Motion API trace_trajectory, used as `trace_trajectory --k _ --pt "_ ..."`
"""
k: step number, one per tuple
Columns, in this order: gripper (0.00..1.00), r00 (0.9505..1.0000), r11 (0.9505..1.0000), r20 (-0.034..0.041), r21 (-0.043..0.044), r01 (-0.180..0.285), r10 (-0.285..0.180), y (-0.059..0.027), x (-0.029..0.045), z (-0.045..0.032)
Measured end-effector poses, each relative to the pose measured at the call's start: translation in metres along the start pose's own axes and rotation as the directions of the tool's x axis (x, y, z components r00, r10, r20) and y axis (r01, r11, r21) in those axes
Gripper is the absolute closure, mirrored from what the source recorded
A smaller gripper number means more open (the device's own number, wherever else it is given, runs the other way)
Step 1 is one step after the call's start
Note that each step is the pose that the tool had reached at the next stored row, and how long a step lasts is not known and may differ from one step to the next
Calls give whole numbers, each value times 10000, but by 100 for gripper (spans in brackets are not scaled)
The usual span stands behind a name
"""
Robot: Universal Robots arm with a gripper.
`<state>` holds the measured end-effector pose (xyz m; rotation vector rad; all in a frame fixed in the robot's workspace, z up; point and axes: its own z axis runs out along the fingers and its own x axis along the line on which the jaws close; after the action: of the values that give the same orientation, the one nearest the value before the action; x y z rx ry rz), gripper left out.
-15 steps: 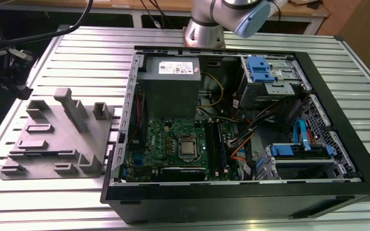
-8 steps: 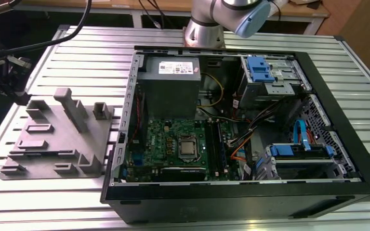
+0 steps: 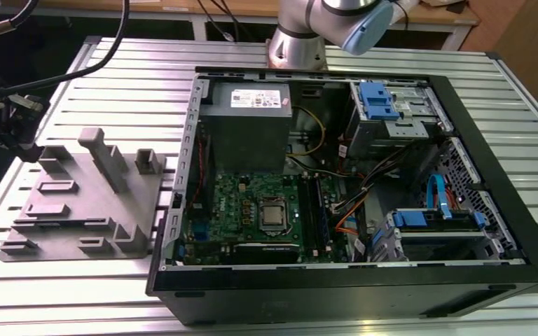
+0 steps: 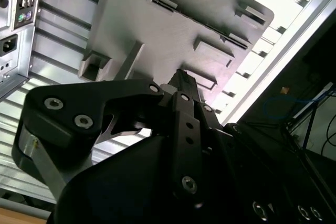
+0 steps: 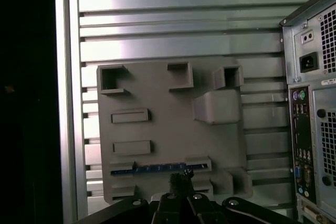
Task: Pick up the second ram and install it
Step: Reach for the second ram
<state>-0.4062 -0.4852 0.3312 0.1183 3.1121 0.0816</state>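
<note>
The second ram [image 5: 157, 168] is a thin dark blue strip lying on edge in a slot of the grey holder tray [image 5: 168, 93]. In the first wrist view my gripper [image 5: 181, 178] hangs above the tray, its tips well above that strip and apart from it. The fingers are shut together with nothing between them, which both wrist views show. In the exterior view the gripper [image 3: 15, 126] sits high at the left, beside the tray [image 3: 82, 203]. The second wrist view shows the gripper [image 4: 181, 76] pointing at the tray [image 4: 157, 30].
An open computer case [image 3: 493, 259] lies on the slatted aluminium table [image 3: 138, 70], to the exterior view's right of the tray. Inside are a green motherboard [image 3: 250, 210], its black slot rails [image 3: 318, 210] and a grey power supply [image 3: 246, 129]. The arm's base [image 3: 297, 42] stands behind the case.
</note>
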Motion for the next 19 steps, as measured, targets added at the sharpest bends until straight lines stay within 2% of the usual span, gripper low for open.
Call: trace_trajectory --k 19 --pt "93 10000 10000 -10 1 -1 1 -96 86 208"
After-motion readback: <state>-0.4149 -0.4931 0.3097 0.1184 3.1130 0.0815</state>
